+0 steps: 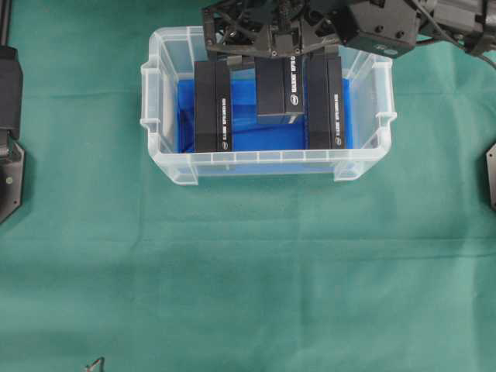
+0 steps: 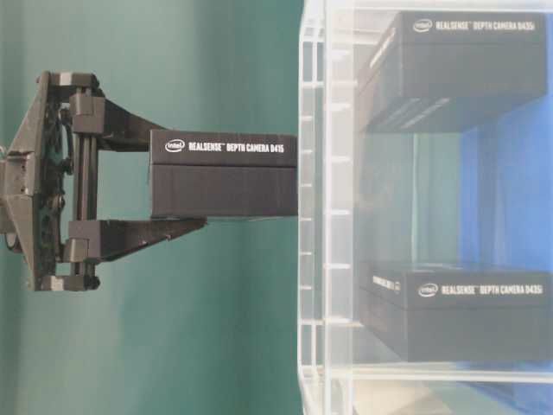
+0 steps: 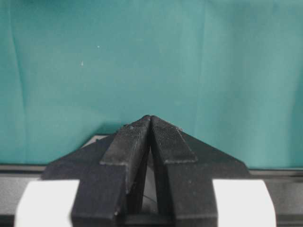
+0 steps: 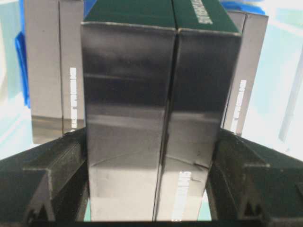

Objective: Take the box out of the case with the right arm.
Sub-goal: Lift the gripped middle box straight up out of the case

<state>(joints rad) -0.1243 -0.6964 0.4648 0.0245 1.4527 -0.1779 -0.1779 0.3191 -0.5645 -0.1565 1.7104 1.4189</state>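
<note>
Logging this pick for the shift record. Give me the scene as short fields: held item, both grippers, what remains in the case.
held item: middle RealSense box, lifted partly above the case
right gripper: shut on that box, jaws on its two sides
left gripper: shut, empty, over green cloth
remaining in case: left box and right box, upright on blue lining

black box (image 4: 156, 118) between jaws, two boxes (image 4: 54, 71) behind
</note>
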